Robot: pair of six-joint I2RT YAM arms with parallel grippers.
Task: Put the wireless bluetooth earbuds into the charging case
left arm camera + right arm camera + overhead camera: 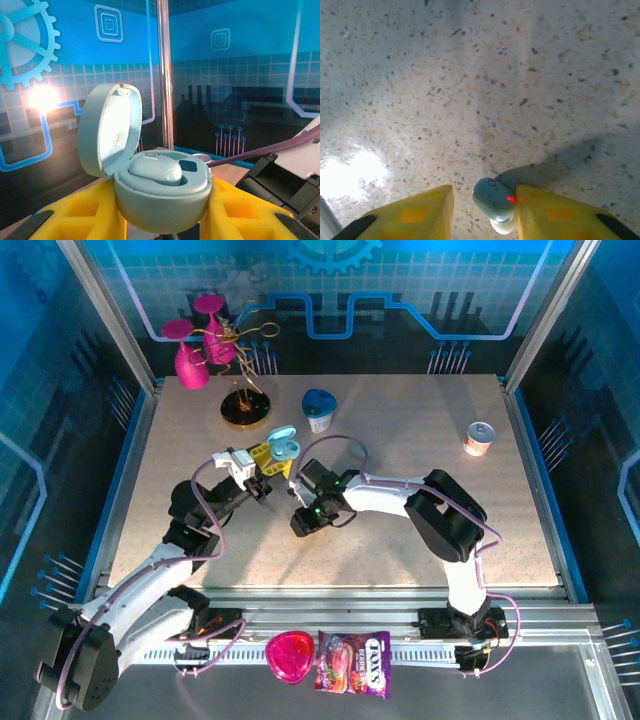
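Right pincer (483, 195) part open down at the worktop (470, 75): earbud (492, 200) sits between, touching one side, gap on the other. I'd close square before lifting. Left pincer (268, 458) clamps the open case (165, 200), one bud (155, 170) seated. Aim for the free socket.

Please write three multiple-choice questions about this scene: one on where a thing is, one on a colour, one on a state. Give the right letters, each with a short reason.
1. Where is the charging case?
A) in the right pincer
B) in the left pincer
C) in neither pincer

2. What colour is the light on the earbud between the right pincer's fingers?
A) green
B) red
C) white

3. How is the case's lid?
A) open
B) shut
C) taken off

Answers:
1 B, yellow fingers flank the case in the left wrist view.
2 B, a red dot glows on the earbud.
3 A, the lid stands up behind the case.
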